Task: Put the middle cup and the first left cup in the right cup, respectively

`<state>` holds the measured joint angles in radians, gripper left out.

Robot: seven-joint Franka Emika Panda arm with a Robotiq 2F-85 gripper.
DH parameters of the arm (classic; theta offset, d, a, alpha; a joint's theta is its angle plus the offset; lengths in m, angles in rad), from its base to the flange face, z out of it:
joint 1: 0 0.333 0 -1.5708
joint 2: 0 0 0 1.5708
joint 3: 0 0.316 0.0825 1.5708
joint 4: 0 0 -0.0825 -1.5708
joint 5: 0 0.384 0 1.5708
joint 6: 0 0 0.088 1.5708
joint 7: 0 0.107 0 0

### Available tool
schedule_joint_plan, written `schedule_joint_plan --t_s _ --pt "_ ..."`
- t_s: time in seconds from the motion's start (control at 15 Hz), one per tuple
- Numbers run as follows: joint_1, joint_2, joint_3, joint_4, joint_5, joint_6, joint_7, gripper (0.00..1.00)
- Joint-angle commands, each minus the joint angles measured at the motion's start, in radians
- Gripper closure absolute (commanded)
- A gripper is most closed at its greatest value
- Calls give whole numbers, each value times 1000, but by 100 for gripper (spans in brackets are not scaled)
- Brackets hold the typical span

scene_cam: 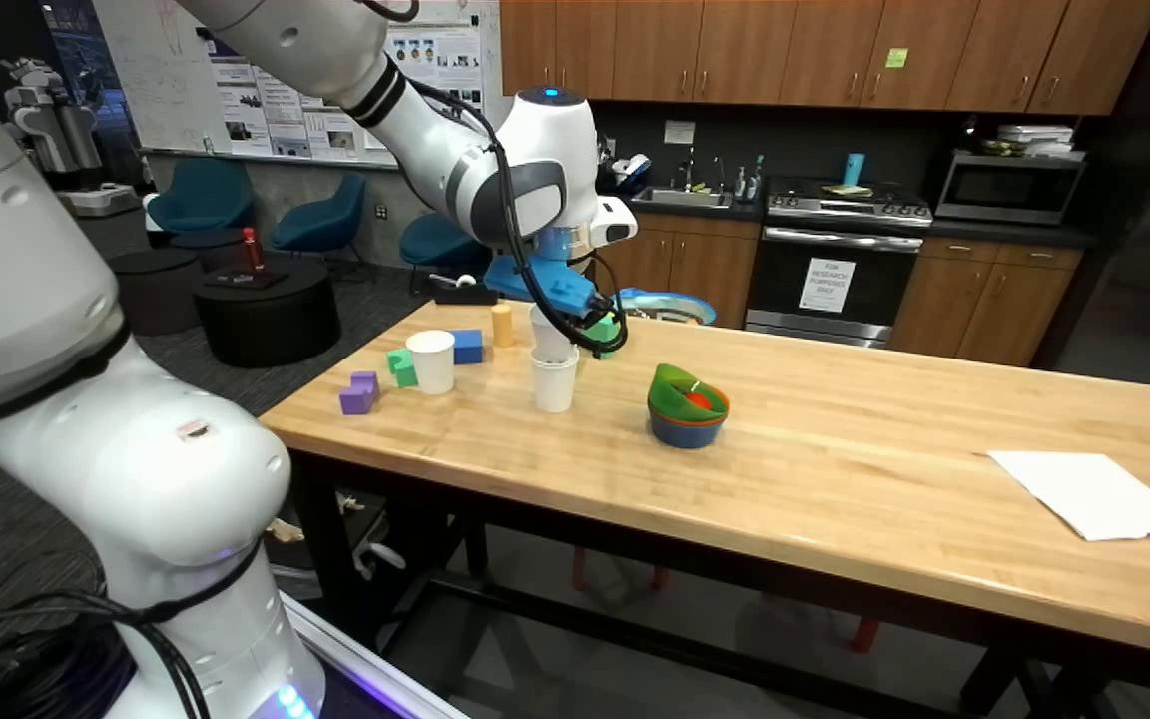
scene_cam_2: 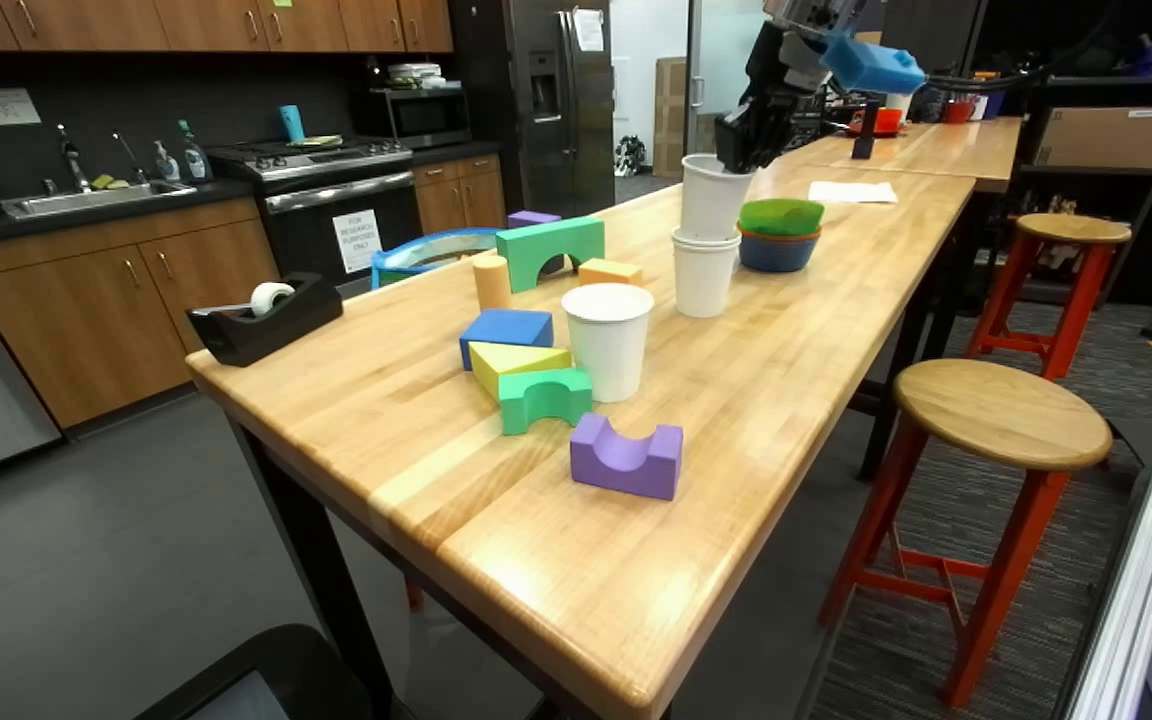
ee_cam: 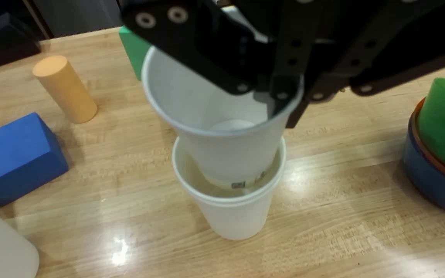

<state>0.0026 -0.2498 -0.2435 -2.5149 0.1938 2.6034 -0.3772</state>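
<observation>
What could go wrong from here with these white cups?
The held cup has its base at the mouth of the lower cup; lowered off-centre, it might catch the rim and tip it. The gripper pinches one side of the held cup's wall, so it could swing. The small green block stands close by the third cup, so fetching that cup might knock it.

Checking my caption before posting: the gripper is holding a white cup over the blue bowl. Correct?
Wrong place: in the wrist view, the gripper holds the white cup at the mouth of another white cup; the blue bowl stands apart.
</observation>
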Motion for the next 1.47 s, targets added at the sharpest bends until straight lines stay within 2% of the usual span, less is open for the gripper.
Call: schedule_joint_plan --t_s 0.0,0.6,0.67,0.73,0.93,1.4 --pt "-1 32 3 28 28 -24 -34 100" --pt "-12 79 23 39 17 -27 -26 100" --pt "-13 82 24 42 17 -32 -21 91" --pt "-15 82 27 42 14 -36 -17 72" --pt "-19 80 31 44 9 -47 -14 56" --pt "-23 50 40 35 -1 -56 -11 9"
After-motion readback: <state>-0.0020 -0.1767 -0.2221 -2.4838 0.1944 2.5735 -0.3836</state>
